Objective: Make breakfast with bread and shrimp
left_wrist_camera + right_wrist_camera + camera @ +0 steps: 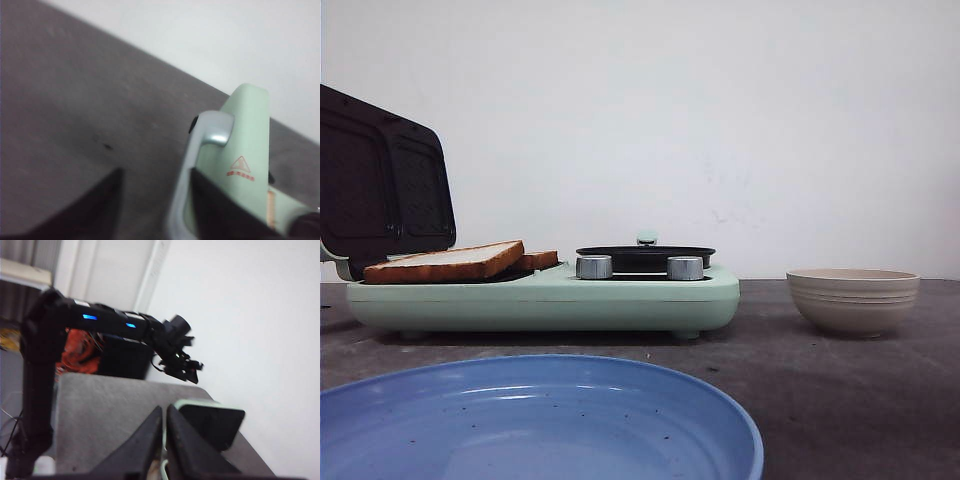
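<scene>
Two slices of bread lie on the open sandwich plate of the mint-green breakfast maker (550, 300), the front slice (445, 262) overlapping the rear slice (540, 260). The lid (380, 185) stands open at the left. In the left wrist view my left gripper (156, 172) is open at the lid's green back (245, 140), with the silver lid handle (200, 145) just inside one finger. My right gripper (165, 409) is shut with nothing in it, held above the table and facing the lid's dark inside (210, 422). The shrimp is out of view.
A small black pan sits on the maker's right half behind two silver knobs (593, 267). A beige bowl (852, 300) stands to the right, contents hidden. A blue plate (540, 425) fills the near foreground. My left arm (100, 322) reaches across.
</scene>
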